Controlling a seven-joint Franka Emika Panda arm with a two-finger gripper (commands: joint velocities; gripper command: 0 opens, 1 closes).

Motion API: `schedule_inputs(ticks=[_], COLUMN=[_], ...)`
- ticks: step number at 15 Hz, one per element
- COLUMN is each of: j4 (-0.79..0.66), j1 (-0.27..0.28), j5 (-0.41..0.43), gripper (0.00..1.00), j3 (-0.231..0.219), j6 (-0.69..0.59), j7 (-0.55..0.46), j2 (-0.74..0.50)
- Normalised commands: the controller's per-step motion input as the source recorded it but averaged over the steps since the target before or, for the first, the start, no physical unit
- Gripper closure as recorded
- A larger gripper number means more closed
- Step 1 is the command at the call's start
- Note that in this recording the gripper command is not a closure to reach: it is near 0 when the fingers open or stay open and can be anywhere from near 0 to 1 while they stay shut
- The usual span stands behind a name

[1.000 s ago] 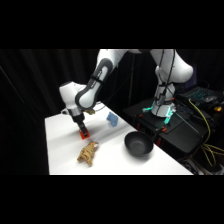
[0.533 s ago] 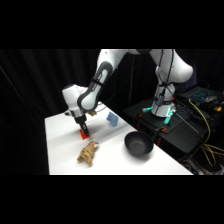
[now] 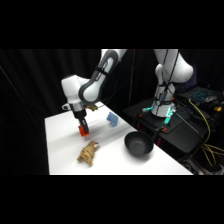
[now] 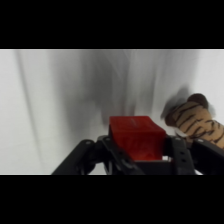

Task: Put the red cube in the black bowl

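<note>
Compared with a second ago, your gripper [image 3: 83, 130] has lifted a little and the red cube [image 3: 82, 131] has come up with it: half a second back the cube sat low by the bench [image 3: 60, 145] surface, and now it hangs slightly above it. The arm's base looks unchanged, and the other things have not moved.

Your gripper is closed on the red cube; in the wrist view the cube [image 4: 136, 137] sits clamped between the two black fingers [image 4: 176, 152], with white bench showing beyond it.

The striped plush toy [image 3: 88, 152] lies just below and in front of the cube in the side view, near but apart from it; in the wrist view it [image 4: 196, 121] shows at the right edge. The small light-blue object [image 3: 112, 119] sits to the right of the gripper, toward the bench's far edge. The black bowl [image 3: 138, 145] rests well apart to the right, close to the bench's right edge. Between the plush toy and the bowl you have bare white bench, and the strip along the bench's left edge is also bare.
</note>
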Motion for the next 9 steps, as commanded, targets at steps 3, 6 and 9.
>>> schedule_inputs(ticks=[3,6,9], j4=[-0.40,-0.45,-0.47], j1=[0.185,0.228,0.253], j5=[-0.085,-0.138,-0.183], gripper=[1.00,1.00,1.00], j3=[-0.102,-0.095,-0.063], j6=[-0.15,-0.13,-0.07], j7=[0.22,0.25,0.25], j2=[-0.59,-0.57,-0.49])
